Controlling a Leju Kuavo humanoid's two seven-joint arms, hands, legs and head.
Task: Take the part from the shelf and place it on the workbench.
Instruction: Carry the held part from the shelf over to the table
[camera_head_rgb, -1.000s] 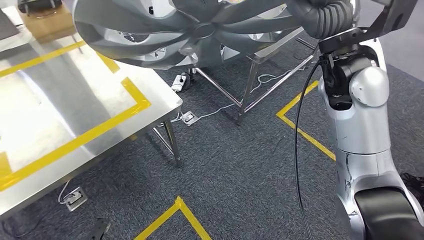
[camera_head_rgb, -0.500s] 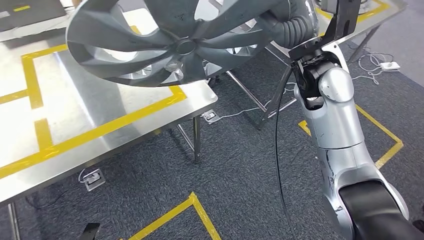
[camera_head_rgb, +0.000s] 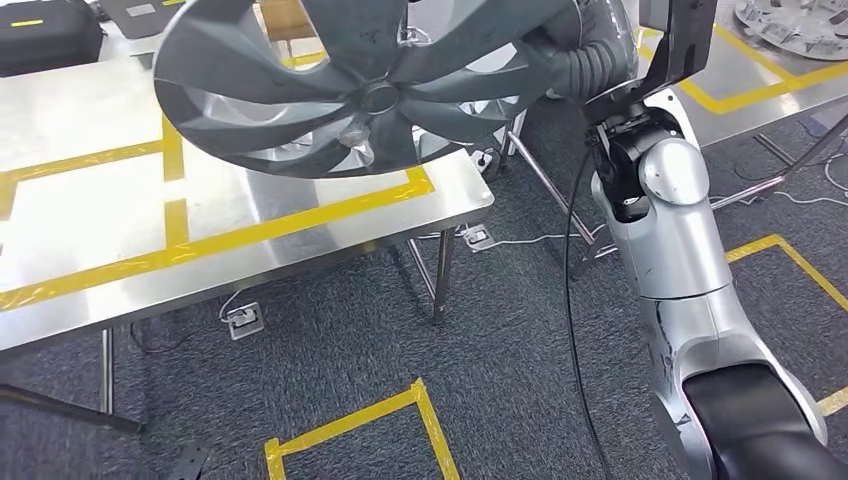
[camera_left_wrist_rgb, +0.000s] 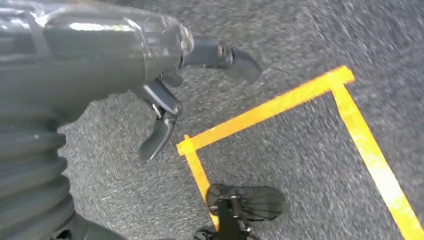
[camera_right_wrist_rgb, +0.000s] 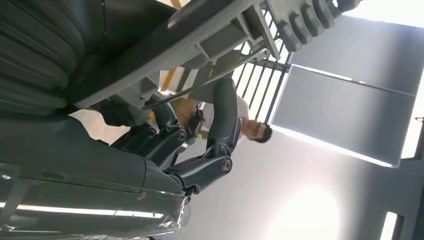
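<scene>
now the whole view has swung toward the shiny steel workbench (camera_head_rgb: 120, 215), right hand (camera_right_wrist_rgb: 200, 145) holding the big grey spoked wheel cover (camera_head_rgb: 350, 90) above it, left hand (camera_left_wrist_rgb: 165, 107) loose and holding nothing, lowering comes next.

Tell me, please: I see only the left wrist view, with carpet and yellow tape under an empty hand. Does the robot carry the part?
Observer: Yes. In the head view the right arm holds a grey wheel cover up high.
Operator: Is it on the workbench already?
Observer: Not yet. It is in the air, in front of the steel workbench with yellow lines.
Operator: How does the right hand hold it?
Observer: In the right wrist view the right hand has its fingers curled at the cover's rim.
</scene>
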